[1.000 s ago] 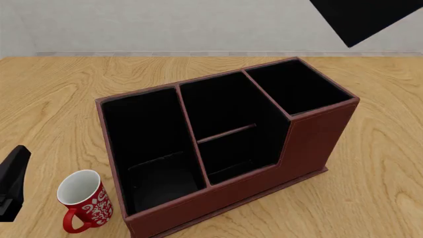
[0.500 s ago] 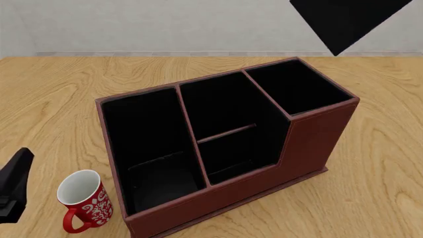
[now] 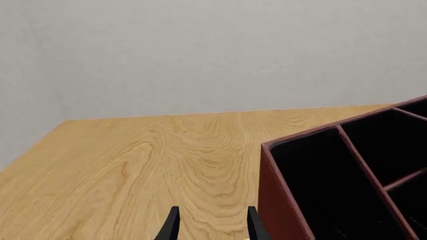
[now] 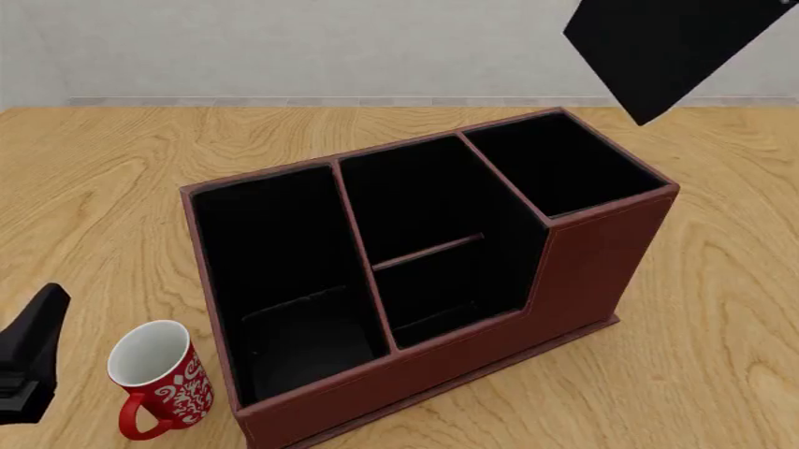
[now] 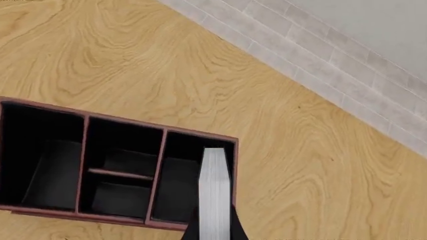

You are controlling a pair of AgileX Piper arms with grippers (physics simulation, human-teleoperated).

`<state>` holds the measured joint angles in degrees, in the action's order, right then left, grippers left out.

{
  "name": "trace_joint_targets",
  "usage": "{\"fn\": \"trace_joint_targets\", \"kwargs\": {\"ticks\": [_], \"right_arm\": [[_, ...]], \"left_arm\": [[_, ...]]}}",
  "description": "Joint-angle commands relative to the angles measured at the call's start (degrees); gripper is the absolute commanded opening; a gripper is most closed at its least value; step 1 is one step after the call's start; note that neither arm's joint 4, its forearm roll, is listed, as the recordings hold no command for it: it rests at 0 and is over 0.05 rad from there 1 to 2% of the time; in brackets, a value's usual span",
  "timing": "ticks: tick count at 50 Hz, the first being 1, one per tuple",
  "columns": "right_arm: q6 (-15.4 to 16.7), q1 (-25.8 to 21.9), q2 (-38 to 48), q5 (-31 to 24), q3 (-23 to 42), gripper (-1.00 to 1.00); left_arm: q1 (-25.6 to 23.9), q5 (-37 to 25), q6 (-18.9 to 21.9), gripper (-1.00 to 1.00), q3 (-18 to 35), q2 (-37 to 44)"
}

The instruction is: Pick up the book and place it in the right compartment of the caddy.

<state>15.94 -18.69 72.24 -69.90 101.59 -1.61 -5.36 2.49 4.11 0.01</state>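
Note:
The book (image 4: 675, 47), a black slab, hangs tilted in the air above and behind the caddy's (image 4: 600, 271) right end. In the right wrist view its white page edges (image 5: 215, 190) show, with my right gripper (image 5: 213, 234) shut on the book, a dark finger on each cover. Seen from there the book lines up over the right compartment (image 5: 179, 185), the small tall-walled section (image 4: 562, 164), which holds nothing. My left gripper (image 3: 212, 229) is open and holds nothing, low at the table's near left (image 4: 28, 365), beside the caddy's left wall (image 3: 280, 200).
A red mug (image 4: 156, 379) with white patterning stands upright just left of the caddy's near corner, close to my left gripper. Both the wide left section (image 4: 281, 271) and the middle section with a low divider (image 4: 431, 248) hold nothing. A grey wall backs the wooden table.
The book swung left over the caddy's right end, then shifted back right and tilted. My left gripper drifted slightly right and lower in the front view.

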Motion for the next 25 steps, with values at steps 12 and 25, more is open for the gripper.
{"fn": "trace_joint_targets", "kwargs": {"ticks": [12, 25], "right_arm": [[-3.6, -0.3, 2.9, 0.0, 2.0, -1.0], [-4.3, -1.1, 3.4, 0.0, 0.9, -1.0]], "left_arm": [[-0.2, -0.4, 0.0, 1.0, 0.2, 0.0], [0.0, -0.6, 0.2, 1.0, 0.3, 0.0]]}}
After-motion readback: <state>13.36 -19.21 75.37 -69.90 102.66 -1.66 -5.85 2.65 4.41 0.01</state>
